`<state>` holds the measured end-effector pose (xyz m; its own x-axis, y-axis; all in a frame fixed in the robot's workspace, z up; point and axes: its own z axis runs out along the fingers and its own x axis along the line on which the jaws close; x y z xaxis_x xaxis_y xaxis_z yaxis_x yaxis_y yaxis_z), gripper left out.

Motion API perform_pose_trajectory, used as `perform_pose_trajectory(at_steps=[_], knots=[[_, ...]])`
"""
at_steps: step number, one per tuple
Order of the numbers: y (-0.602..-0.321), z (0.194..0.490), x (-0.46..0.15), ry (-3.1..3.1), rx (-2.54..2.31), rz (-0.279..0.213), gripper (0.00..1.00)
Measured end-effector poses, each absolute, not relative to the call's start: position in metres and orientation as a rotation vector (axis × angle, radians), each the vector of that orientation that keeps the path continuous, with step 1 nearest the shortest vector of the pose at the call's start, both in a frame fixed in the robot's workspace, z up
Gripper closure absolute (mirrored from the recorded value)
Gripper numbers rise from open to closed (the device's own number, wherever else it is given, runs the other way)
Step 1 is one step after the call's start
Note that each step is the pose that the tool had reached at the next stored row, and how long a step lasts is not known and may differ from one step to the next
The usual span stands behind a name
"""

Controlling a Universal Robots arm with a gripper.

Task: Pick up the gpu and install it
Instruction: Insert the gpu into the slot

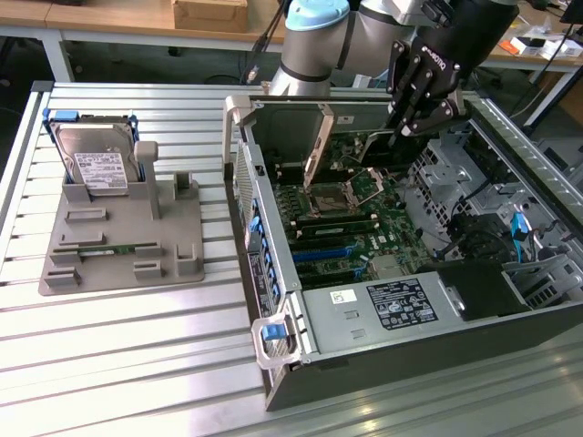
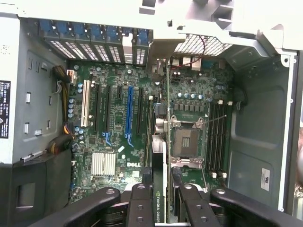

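My gripper (image 1: 407, 123) hangs over the open computer case (image 1: 273, 273), shut on the gpu (image 1: 390, 150). In the wrist view the gpu (image 2: 162, 161) shows edge-on as a thin card with an NVIDIA label, clamped between my two black fingers (image 2: 141, 201). It hangs above the motherboard (image 2: 189, 101), between the long blue slot (image 2: 129, 113) and the processor socket (image 2: 185, 142), its far end reaching toward the rear slot covers (image 2: 128, 47). It stands clear of the board and sits in no slot.
On the exterior view's left, a grey holder tray (image 1: 173, 237) carries an upright silver hard drive (image 1: 96, 164) and a thin green memory stick (image 1: 96, 248). The case has a raised drive cage (image 1: 301, 127) and a power supply (image 1: 392, 305).
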<state>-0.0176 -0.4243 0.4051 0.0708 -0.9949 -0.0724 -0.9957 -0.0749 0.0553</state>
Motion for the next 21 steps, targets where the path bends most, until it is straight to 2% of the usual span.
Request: perform_pose_trajectory(at_steps=[21], knots=[[-0.4243, 0.3987, -0.0176, 2.131, -2.292, 0.142, 0.74]])
